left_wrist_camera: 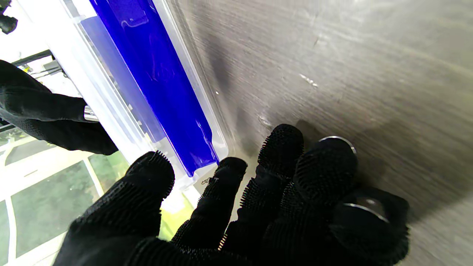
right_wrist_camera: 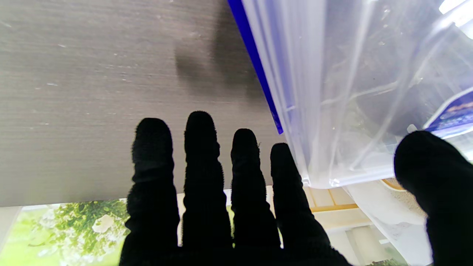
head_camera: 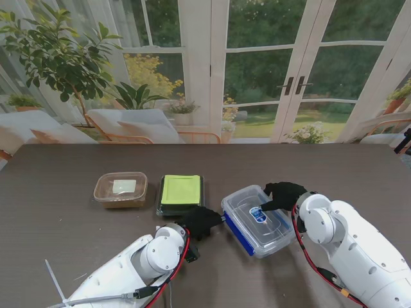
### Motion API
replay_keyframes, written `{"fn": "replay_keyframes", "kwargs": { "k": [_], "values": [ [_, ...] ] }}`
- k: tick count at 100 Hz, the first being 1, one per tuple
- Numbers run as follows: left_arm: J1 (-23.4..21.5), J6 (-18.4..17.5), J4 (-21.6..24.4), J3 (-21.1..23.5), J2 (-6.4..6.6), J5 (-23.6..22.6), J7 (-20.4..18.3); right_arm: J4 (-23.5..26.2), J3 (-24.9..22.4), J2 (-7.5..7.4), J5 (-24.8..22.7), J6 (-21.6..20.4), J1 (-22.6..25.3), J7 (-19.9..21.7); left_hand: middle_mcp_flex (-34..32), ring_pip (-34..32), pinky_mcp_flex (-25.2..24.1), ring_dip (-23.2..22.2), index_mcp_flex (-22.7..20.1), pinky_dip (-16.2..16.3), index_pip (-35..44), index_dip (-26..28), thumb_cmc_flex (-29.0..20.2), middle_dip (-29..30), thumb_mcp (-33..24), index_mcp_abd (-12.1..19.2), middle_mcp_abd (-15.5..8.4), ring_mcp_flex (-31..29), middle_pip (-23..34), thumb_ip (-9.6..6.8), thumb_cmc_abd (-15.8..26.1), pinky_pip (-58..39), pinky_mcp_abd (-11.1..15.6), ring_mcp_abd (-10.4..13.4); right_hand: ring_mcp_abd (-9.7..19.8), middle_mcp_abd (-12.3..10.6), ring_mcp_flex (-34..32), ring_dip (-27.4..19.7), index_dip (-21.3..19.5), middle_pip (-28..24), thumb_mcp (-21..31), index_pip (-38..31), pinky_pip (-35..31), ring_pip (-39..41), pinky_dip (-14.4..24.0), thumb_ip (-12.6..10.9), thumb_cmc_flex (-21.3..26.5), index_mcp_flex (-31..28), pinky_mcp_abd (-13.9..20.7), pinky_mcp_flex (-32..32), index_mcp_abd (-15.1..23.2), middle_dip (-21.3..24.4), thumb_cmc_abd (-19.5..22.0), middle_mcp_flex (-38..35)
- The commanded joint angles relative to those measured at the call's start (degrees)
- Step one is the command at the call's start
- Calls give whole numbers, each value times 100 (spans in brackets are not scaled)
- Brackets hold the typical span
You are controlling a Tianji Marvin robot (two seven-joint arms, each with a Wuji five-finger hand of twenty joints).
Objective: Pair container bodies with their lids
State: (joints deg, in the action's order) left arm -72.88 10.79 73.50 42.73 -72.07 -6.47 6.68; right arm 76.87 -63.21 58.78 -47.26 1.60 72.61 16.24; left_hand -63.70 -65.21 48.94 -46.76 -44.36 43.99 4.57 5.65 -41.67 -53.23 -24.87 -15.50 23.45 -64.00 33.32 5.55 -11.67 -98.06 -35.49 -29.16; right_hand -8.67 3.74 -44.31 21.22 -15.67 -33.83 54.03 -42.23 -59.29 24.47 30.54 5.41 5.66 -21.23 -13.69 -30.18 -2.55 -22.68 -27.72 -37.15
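Observation:
A clear container with blue side clips and a clear lid bearing a blue label sits on the table right of centre. My right hand is at its far right corner, with the thumb reaching over the lid and straight fingers beside the wall. The right wrist view shows those fingers next to the clear container. My left hand is at the container's left end, fingers loosely curled. In the left wrist view, the fingertips lie close to the blue clip. Neither hand grasps anything.
A black container with a green lid stands just left of the clear one, close to my left hand. Farther left is a brownish clear container with something white inside. A white cable tie sticks up from the cable on my left arm.

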Motion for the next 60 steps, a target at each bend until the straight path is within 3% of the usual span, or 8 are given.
{"fn": "replay_keyframes", "kwargs": {
  "k": [1, 26, 47, 60],
  "values": [
    [13, 24, -27, -7, -66, 36, -174, 12, 28, 21, -17, -38, 43, 97, 108, -279, -30, -118, 117, 95, -82, -53, 58, -110, 153, 216, 165, 31, 72, -172, 267, -43, -163, -244, 68, -123, 68, 35, 69, -20, -67, 57, -16, 11, 11, 79, -25, 280, -27, 1499, 285, -23, -187, 217],
    [51, 122, -138, -37, -129, 291, -222, 78, 10, 15, -18, -1, 94, 151, 270, -239, -207, -168, 360, 107, -166, -86, 18, -132, 377, 317, 223, 220, -31, -194, 344, 104, -202, -322, 49, -125, 124, 37, 93, -25, -172, 47, 16, 1, 31, 89, -8, 486, -27, 1536, 88, -19, -227, 318],
    [82, 280, -201, -111, -160, 250, -200, 124, -10, 9, -15, 18, 136, 194, 320, -148, -342, -191, 795, 180, -308, -144, -17, -111, 523, -110, 273, 295, -104, -217, 379, 266, -319, -413, 58, -126, 143, 44, 104, -44, -230, 9, 36, 13, 51, 99, 5, 599, -24, 1555, 12, -18, -254, 379],
    [127, 253, -281, -158, -198, 298, -185, 134, -13, 7, -17, 25, 150, 208, 350, -122, -388, -198, 954, 218, -346, -165, -20, -96, 548, 100, 265, 330, -128, -229, 386, 318, -313, -392, 55, -123, 149, 44, 117, -48, -228, -4, 49, 13, 61, 102, 28, 617, -21, 1567, -28, -12, -299, 392]
  ]
}}
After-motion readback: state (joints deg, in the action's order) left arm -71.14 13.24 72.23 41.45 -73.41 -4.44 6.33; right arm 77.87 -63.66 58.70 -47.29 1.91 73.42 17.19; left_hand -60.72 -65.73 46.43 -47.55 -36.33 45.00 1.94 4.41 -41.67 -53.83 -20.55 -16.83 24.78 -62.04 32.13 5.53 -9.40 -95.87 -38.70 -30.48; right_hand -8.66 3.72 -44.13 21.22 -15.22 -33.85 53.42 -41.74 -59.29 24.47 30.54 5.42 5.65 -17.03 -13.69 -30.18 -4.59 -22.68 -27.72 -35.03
